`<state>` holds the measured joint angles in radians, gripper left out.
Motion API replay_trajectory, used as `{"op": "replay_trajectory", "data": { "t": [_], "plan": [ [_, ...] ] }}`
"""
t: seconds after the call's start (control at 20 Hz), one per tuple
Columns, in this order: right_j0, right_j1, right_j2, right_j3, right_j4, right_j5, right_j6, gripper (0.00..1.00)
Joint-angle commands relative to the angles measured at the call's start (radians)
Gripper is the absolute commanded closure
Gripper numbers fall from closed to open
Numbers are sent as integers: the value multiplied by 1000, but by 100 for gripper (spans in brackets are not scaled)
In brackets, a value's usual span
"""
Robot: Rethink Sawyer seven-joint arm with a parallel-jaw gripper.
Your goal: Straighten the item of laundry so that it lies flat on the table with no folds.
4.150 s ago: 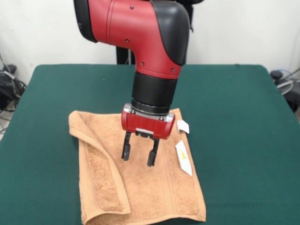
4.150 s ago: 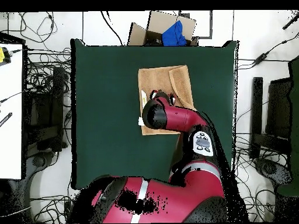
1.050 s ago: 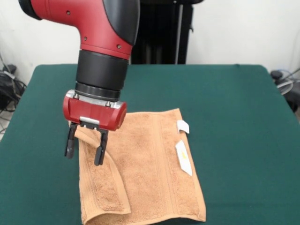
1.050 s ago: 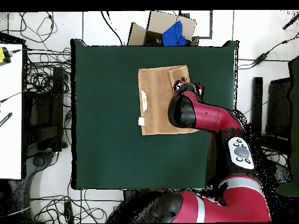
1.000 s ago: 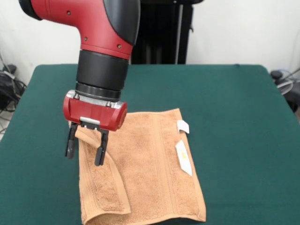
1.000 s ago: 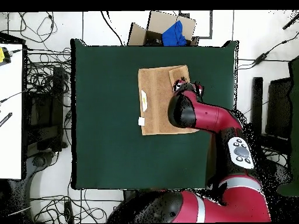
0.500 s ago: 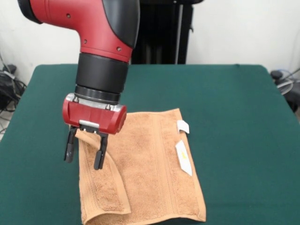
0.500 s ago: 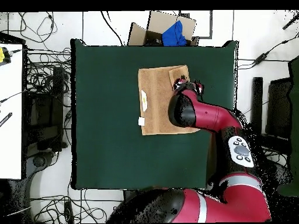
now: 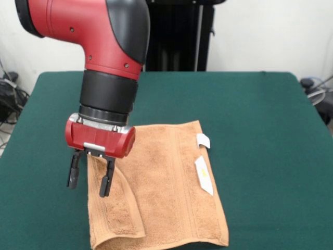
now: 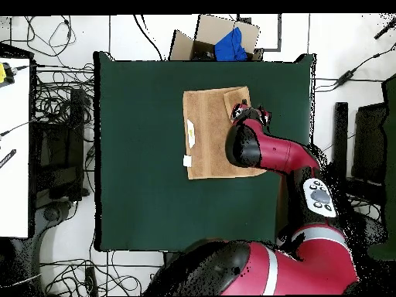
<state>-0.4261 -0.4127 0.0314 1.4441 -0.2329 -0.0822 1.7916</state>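
A light orange-tan terry-cloth towel is shown lying on the dark green felt-topped table, one side strip folded over onto itself. The red and black arm's gripper is held at a tilt, pointing down, its black fingers spread apart and straddling the folded edge. A slip is judged possible: were both layers pinched, or only loose pile caught, the fold could be dragged rather than opened.
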Motion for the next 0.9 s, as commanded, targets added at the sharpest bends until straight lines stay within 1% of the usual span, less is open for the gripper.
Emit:
{"op": "replay_trajectory", "data": {
  "t": [0.05,0.6,0.9],
  "plan": [
    [22,56,108,-22,-29,-26,109,0],
    [66,72,73,-54,27,-39,153,0],
    [75,63,69,-53,43,-39,166,0]
  ]
}}
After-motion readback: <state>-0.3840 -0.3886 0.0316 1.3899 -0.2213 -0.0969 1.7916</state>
